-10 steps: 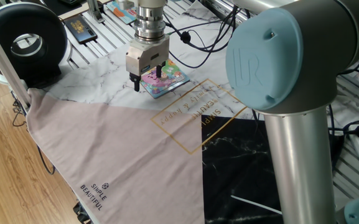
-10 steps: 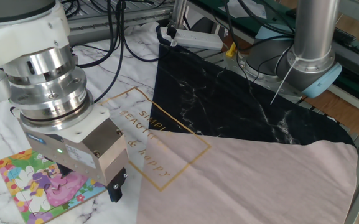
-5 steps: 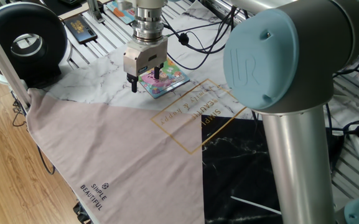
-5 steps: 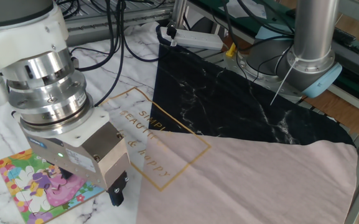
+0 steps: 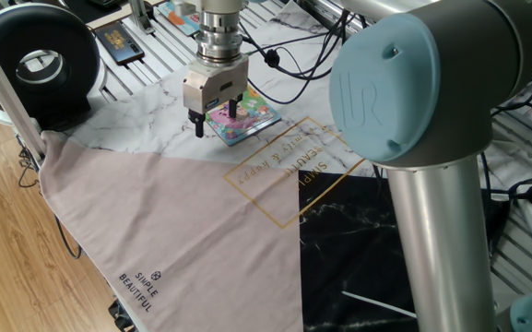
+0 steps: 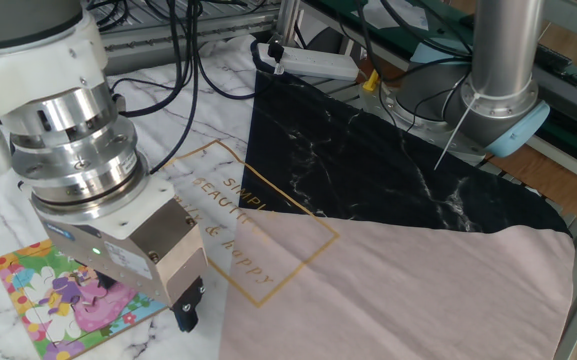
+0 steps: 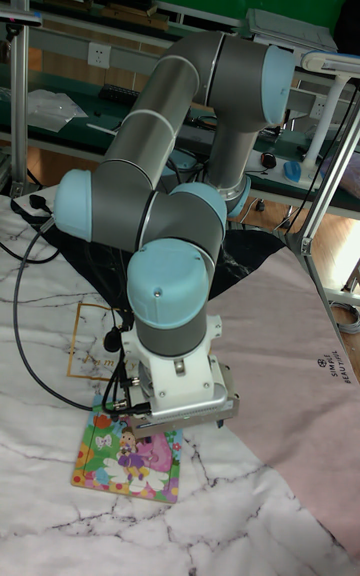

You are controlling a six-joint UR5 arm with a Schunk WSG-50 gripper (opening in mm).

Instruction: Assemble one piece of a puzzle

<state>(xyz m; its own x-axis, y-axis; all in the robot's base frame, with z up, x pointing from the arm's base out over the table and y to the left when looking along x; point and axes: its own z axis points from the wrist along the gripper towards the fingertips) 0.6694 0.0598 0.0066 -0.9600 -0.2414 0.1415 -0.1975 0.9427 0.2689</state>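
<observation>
the small square jigsaw board [image 5: 243, 118] with a blue edge lies flat on the white marbled part of the table cover, near the gold-lettered square. its picture is bright pink, yellow and green, with flowers along the border and a purple-clothed cartoon figure [image 7: 131, 458] in the middle. in the other fixed view the board [image 6: 43, 297] shows partly, its right side hidden. the tiny purple-violet jigsaw piece cannot be told apart from the picture.
</observation>
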